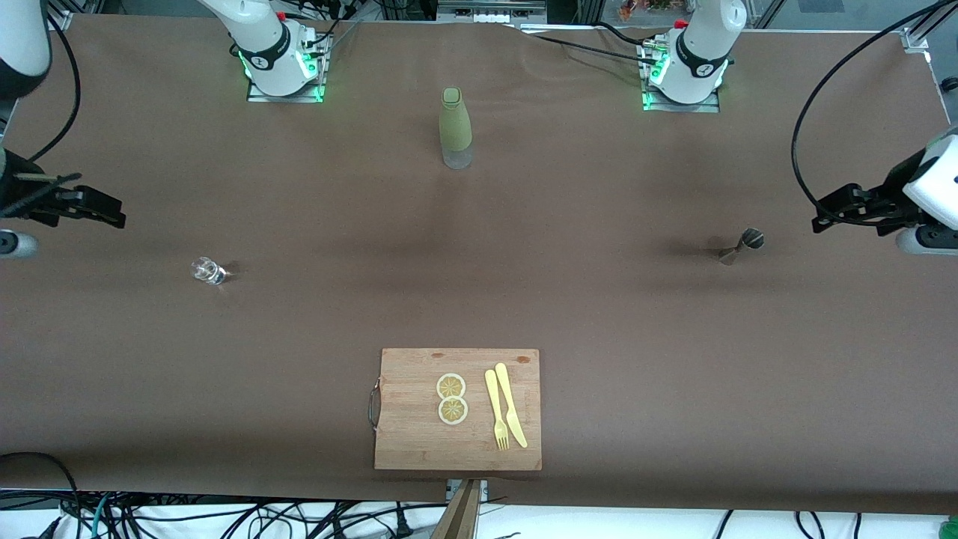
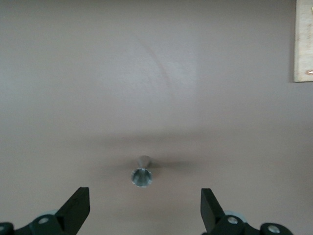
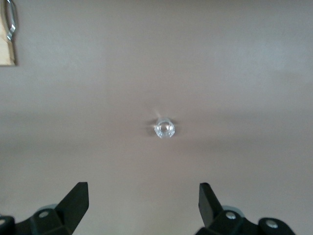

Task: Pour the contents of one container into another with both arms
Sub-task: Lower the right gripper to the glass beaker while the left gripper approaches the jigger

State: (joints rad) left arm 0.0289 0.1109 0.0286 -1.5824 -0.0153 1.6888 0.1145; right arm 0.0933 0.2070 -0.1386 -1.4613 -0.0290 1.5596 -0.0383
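Both grippers hang spread wide, the left gripper over the jigger, the right gripper over the glass; each should descend centred, gripping upright.

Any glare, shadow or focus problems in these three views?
Front view: even light, soft dark shadow band across the brown table, green LED glow at both arm bases. Left wrist view: metal jigger is soft, with a faint shadow streak beside it; left gripper open. Right wrist view: clear glass shows bright specular glints, edges blurred; right gripper open.
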